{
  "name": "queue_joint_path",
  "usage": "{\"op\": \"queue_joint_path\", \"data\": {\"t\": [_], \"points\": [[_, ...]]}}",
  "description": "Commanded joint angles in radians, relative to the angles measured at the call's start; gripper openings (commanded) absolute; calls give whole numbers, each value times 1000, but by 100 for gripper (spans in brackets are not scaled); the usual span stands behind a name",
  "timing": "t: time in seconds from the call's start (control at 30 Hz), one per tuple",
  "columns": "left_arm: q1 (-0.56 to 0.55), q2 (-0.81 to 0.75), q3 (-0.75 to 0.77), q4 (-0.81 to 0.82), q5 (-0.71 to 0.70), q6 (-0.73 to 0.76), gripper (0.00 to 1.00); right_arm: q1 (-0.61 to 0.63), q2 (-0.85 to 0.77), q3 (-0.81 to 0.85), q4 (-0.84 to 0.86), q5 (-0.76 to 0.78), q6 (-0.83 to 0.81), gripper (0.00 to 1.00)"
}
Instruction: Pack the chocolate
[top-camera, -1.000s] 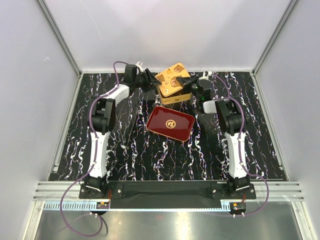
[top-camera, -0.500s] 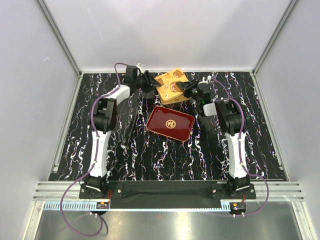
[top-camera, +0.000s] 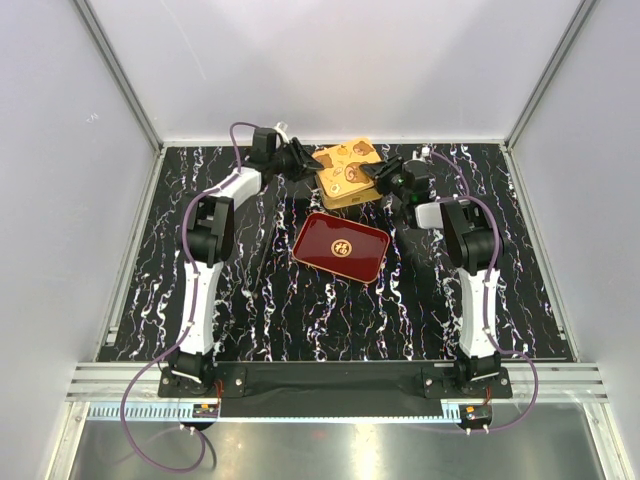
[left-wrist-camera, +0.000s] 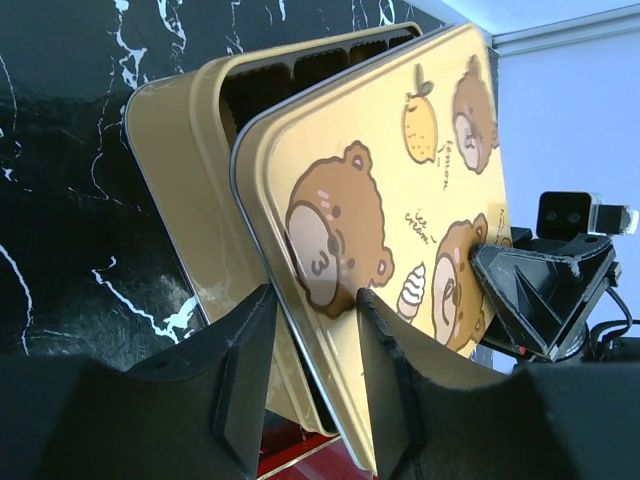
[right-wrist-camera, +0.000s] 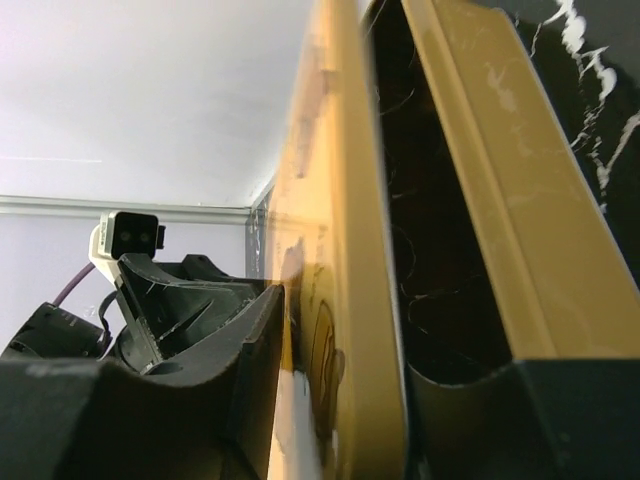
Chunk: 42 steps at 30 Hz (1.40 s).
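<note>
My left pincer (left-wrist-camera: 315, 300) pinched one edge of the gold lid (left-wrist-camera: 400, 180) with brown bears on it. My right pincer (right-wrist-camera: 340, 340) was opening around the other edge. The lid sat tilted over the gold tin (left-wrist-camera: 180, 160). It hid the chocolate, so I could not tell how it looked.

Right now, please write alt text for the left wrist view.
The left gripper pinches the edge of a gold lid printed with cartoon bears, tilted over the open gold tin. The right gripper is opening around the lid's far edge.

Most tin cells (left-wrist-camera: 292, 74) covered by lid (left-wrist-camera: 390, 180), contents indiscernible; lid blurred close-up in right wrist view
</note>
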Motion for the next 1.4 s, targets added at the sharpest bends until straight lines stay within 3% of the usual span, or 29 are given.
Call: {"op": "queue_joint_path", "data": {"t": [0.0, 0.4, 0.57, 0.63, 0.87, 1.13, 1.37], "points": [[8, 14, 62, 18, -5, 6, 42, -21, -91, 1, -36, -20, -64, 43], [19, 17, 60, 17, -8, 7, 42, -30, -113, 30, -203, -60, -133, 43], [19, 9, 46, 15, -2, 14, 42, -38, -96, 14, -193, -73, -101, 31], [19, -5, 37, 15, -1, 17, 43, -47, -85, -2, -168, -86, -81, 30], [19, -23, 26, -5, -5, 35, 45, -70, -79, -32, -174, -122, -69, 41], [19, -29, 22, -19, -8, 49, 45, -83, -128, 10, -358, -103, -164, 53], [19, -35, 19, -22, -8, 49, 45, -84, -148, 68, -548, -83, -239, 56]]}}
